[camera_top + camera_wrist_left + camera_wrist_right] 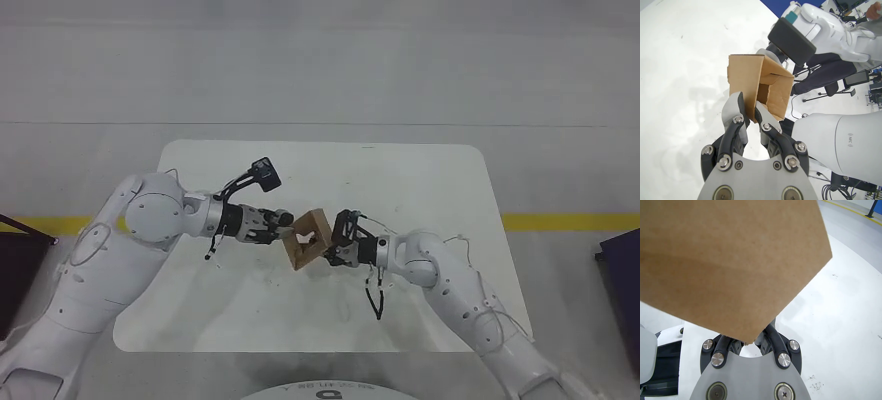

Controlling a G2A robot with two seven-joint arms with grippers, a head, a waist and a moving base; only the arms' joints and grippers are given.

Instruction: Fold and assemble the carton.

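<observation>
Carton point(307, 238) is held up off the white table point(420, 180), between the two grippers, open and tilted. Left gripper point(748, 100) pinches one side wall at the carton's near edge, one finger point(740, 106) outside and the other inside the opening. Right gripper point(342, 242) sits against the opposite side. A brown panel covers its tip, so can't tell its grip.

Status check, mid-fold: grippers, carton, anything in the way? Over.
Left gripper shut on carton wall. Right gripper at carton's opposite side, grip hidden. Carton squared up, one end open. No obstruction seen on table.
</observation>
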